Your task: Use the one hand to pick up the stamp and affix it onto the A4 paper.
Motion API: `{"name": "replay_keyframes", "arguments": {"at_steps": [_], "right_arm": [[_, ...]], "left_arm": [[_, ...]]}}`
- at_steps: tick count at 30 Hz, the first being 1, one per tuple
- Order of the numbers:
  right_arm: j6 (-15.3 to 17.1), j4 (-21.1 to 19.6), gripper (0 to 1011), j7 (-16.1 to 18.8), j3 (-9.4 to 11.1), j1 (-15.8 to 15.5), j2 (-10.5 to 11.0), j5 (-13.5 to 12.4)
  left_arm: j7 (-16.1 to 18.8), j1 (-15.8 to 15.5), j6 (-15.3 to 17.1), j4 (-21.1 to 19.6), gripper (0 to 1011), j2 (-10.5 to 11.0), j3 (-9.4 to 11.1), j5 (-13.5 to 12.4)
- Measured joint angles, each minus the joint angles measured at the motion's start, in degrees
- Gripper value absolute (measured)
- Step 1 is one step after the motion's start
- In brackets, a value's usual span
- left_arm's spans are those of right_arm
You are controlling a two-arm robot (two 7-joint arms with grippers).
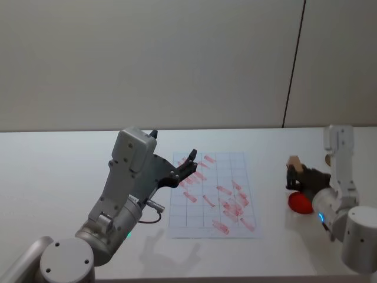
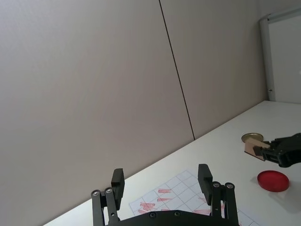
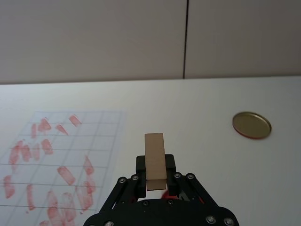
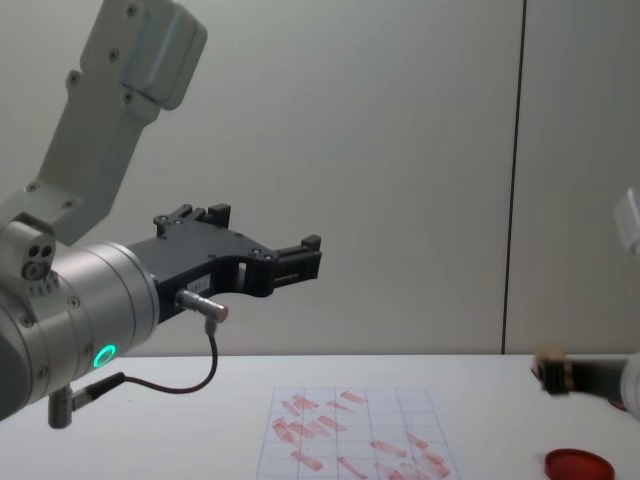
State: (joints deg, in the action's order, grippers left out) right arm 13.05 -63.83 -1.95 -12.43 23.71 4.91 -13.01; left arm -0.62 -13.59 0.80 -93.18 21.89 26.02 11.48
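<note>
My right gripper (image 3: pixel 155 165) is shut on the stamp (image 3: pixel 154 155), a small tan wooden block held upright. The gripper (image 1: pixel 296 175) holds the stamp (image 1: pixel 294 162) above the table, to the right of the A4 paper (image 1: pixel 207 213) and just over a flat red disc (image 1: pixel 300 203). The paper (image 3: pixel 101 134) is a white gridded sheet covered in red stamp marks. My left gripper (image 1: pixel 189 161) hangs open and raised over the paper's left part, with nothing between its fingers (image 2: pixel 203 176). From the chest view the stamp (image 4: pixel 548 360) sits at the right edge, higher than the red disc (image 4: pixel 577 464).
A round brass-coloured disc (image 3: pixel 251 125) lies on the white table beyond the stamp, to the right of the paper. The red disc (image 2: pixel 273 181) rests near the paper's right edge. A pale wall stands behind the table's far edge.
</note>
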Motion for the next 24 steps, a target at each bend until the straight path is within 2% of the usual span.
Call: {"name": "replay_keyframes", "arguments": {"at_steps": [5,10,17,24], "right_arm": [[1.31,-5.15,219,1.71,-0.71,-1.43,0.14,0.68],[3.16,-8.26,219,2.87,-1.52,-2.51,0.05,1.35],[6.57,-10.56,219,3.81,-3.01,-3.82,-0.54,2.37],[9.46,-10.71,220,4.11,-4.36,-4.73,-1.34,2.99]], "left_arm": [[0.00,0.00,0.00,0.00,993,0.00,0.00,0.00],[0.00,0.00,0.00,0.00,993,0.00,0.00,0.00],[0.00,0.00,0.00,0.00,993,0.00,0.00,0.00],[0.00,0.00,0.00,0.00,993,0.00,0.00,0.00]]}}
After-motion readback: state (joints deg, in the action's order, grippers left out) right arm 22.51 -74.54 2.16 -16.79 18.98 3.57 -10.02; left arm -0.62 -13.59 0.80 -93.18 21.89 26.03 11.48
